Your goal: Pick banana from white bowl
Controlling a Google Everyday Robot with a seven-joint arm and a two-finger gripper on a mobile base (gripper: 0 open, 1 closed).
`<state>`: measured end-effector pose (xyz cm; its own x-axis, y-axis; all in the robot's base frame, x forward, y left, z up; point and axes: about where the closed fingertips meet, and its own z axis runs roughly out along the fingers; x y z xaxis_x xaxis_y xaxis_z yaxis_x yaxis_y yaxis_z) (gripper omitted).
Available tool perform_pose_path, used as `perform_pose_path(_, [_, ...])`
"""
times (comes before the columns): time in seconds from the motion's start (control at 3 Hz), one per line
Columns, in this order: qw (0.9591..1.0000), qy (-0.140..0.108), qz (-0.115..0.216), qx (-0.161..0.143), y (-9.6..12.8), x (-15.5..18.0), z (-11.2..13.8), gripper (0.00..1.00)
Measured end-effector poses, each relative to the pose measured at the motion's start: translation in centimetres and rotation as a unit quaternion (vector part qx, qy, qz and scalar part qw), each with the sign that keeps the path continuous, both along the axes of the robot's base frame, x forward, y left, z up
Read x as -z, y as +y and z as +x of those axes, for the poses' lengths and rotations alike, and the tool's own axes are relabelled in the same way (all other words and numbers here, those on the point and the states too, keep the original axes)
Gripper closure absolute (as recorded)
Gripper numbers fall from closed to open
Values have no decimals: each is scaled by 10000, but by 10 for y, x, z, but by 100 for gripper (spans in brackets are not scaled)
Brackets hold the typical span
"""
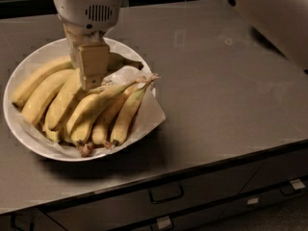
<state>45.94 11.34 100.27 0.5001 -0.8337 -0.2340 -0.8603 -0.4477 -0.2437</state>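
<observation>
The white bowl [29,134] is wide, shallow and lined with white paper, and sits at the left of the dark counter. It holds several yellow bananas [96,109], lying side by side with their stems pointing up and right. My gripper [92,83] comes straight down from its white wrist housing [89,8] over the middle of the bunch. Its tip is down among the bananas, touching the top of one near its stem end. Part of the bananas behind it is hidden.
The dark counter [216,81] stretches right and back from the bowl. Its front edge runs above drawers with handles [166,195]. My pale arm [274,13] crosses the upper right corner.
</observation>
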Motion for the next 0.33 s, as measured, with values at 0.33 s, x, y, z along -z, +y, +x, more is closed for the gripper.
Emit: perform_pose_path(0.33, [10000, 0, 0, 0, 0, 0, 0, 100])
